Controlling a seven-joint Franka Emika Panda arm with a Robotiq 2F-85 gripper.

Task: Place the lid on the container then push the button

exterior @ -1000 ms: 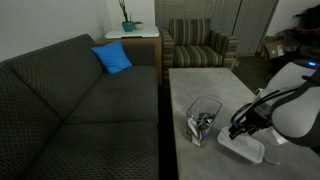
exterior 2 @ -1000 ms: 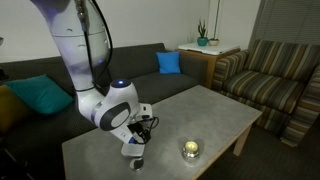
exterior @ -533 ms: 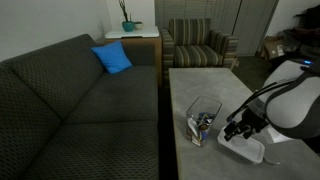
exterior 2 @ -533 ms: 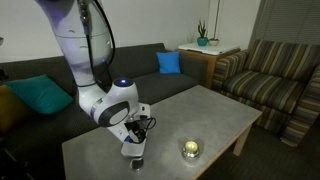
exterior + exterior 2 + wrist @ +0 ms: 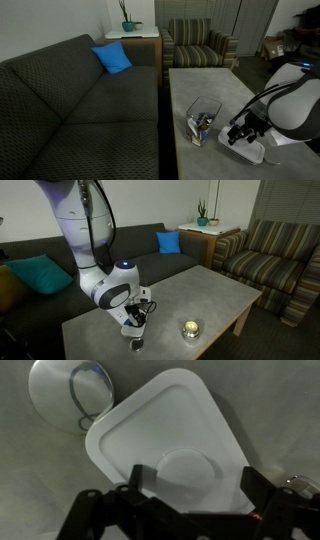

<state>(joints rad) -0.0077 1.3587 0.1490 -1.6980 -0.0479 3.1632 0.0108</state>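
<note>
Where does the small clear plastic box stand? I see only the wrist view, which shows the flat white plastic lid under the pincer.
Observer: The small clear plastic box stands upright on the grey table, beside the flat white plastic lid, on the lid's side nearer the dark sofa.
Operator: Does anything cover its top?
Observer: No, its top is open, and small colourful items lie at its bottom.
</note>
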